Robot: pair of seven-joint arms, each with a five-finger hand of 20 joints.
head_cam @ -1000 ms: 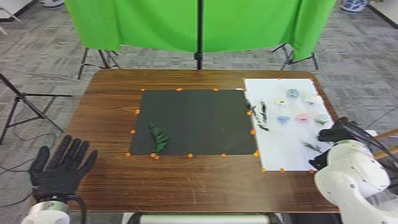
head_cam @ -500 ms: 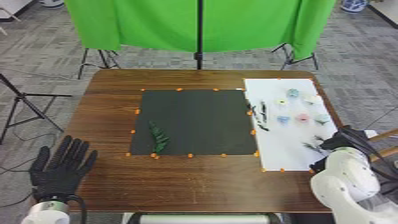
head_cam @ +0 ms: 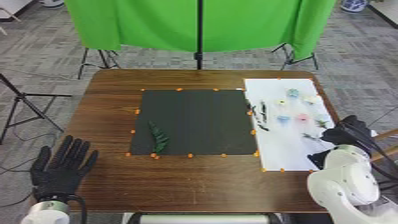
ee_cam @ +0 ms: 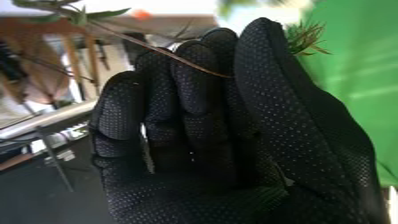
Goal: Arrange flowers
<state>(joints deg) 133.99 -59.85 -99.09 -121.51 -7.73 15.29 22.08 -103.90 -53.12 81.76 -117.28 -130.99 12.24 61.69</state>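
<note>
Fingers of the right hand (ee_cam: 187, 200) appear to pinch a sprig (ee_cam: 81, 18). Step: pick-up. Next: transfer to the dark mat (head_cam: 200, 120), mid-frame. Left hand (head_cam: 62, 172), lower left: released.

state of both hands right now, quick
left hand: open, fingers straight and spread, holding nothing
right hand: closed, thumb and fingers pinching a leafy stem

Green cloth (head_cam: 142, 25) hanging at twelve o'clock, black pole (head_cam: 200, 30) upright before it, black tripod (head_cam: 24, 95) at nine, blue-and-white pot (head_cam: 354, 5) out at one!
</note>
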